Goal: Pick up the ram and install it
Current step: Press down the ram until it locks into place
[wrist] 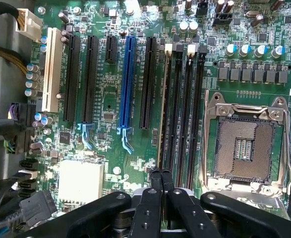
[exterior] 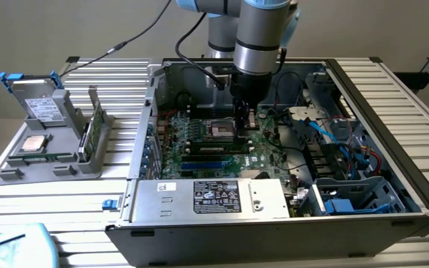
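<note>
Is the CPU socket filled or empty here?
Empty: the socket shows its bare contact grid inside the metal frame, with no chip seated.

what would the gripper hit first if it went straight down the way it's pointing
Likely the ram's top edge, which sits right under the shut gripper. They may already touch, as depth is unclear.
</note>
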`<state>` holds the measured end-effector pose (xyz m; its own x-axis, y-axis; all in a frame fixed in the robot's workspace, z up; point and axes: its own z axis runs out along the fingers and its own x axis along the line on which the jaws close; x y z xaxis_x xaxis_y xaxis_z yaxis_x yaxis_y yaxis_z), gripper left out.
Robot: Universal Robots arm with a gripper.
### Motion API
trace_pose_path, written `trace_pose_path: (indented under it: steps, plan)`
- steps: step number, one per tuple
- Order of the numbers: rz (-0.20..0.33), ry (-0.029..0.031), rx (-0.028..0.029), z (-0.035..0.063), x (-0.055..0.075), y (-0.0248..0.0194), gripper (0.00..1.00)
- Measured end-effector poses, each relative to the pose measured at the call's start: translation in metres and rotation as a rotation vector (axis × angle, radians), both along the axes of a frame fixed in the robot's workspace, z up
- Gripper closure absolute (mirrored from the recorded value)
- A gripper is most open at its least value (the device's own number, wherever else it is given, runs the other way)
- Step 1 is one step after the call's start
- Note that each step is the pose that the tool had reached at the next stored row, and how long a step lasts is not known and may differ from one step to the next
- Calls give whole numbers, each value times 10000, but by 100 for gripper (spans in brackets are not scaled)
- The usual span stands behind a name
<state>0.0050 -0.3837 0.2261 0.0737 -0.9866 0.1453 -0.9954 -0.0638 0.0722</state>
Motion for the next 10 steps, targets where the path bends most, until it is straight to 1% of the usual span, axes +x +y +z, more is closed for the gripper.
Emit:
trace_pose_path:
  steps: [6,10]
  plan:
    - [2,-6,2,-1,-22,0,90]
    - [1,-21,2,-1,-55,0,90]
